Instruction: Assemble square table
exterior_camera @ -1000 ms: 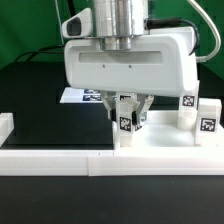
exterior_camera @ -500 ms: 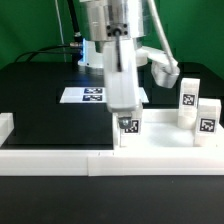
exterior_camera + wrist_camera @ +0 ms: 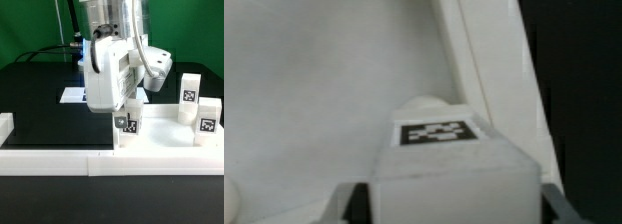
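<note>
Bright even light; both views soft, wrist blurrier.

At the frame's centre the arm's white hand reaches down over a tagged leg block standing on the square white slab at lower right. Two more tagged leg blocks stand at the right edge. The marker board lies on the black surface behind, with a low white wall along the bottom

No readable text or numbers. Only black-and-white fiducial tags: one on the held leg block, two on leg blocks at centre right.
</note>
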`<state>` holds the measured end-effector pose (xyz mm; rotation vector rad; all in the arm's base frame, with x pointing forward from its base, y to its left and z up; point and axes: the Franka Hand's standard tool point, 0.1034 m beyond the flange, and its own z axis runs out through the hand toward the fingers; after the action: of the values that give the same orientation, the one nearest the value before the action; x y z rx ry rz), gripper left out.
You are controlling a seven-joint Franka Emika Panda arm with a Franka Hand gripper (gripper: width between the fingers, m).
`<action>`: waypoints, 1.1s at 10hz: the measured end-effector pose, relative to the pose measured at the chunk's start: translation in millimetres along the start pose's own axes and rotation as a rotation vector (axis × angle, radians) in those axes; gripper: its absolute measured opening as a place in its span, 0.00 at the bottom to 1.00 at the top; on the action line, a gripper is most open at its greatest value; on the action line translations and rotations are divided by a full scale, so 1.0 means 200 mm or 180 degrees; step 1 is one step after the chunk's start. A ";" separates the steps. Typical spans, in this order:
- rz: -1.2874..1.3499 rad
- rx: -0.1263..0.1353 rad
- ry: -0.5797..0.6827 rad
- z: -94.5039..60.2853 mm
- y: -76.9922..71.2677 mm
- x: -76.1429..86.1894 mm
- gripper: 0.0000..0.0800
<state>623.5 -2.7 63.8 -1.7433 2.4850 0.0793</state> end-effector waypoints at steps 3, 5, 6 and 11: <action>0.0058 -0.0003 0.0016 0.00 0.00 0.00 0.44; 0.0055 0.0004 0.0016 0.00 0.00 0.00 0.61; 0.0032 0.0044 -0.0015 -0.04 0.01 -0.04 0.77; -0.0050 0.0121 -0.0220 -0.31 0.04 -0.16 0.81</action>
<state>624.1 23.1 129.4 -1.7151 2.4081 0.0887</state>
